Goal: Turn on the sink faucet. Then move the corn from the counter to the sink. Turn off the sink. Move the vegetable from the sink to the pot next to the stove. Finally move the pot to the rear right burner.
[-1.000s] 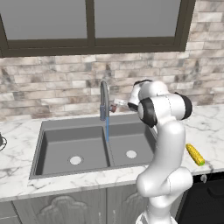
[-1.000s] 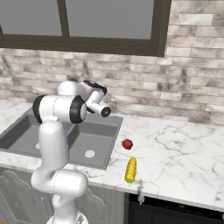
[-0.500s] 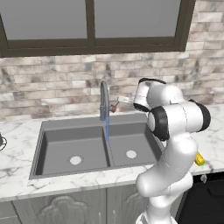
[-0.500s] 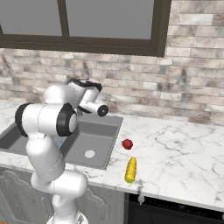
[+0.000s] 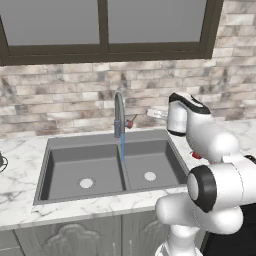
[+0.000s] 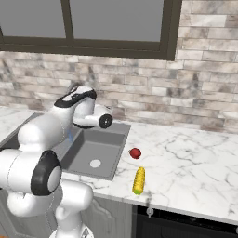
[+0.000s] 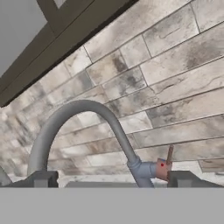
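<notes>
A: What lies close to us?
B: The corn point(image 6: 138, 180) lies on the white bench point(image 6: 195, 162), near its front edge; a small red thing point(image 6: 135, 153) sits just behind it.

A: And farther back?
B: The sink point(image 5: 107, 167) has blue water running into it from the faucet point(image 5: 119, 116); the fingers point(image 7: 111, 179) are spread wide open, holding nothing, up beside its red lever point(image 7: 164, 165).
</notes>
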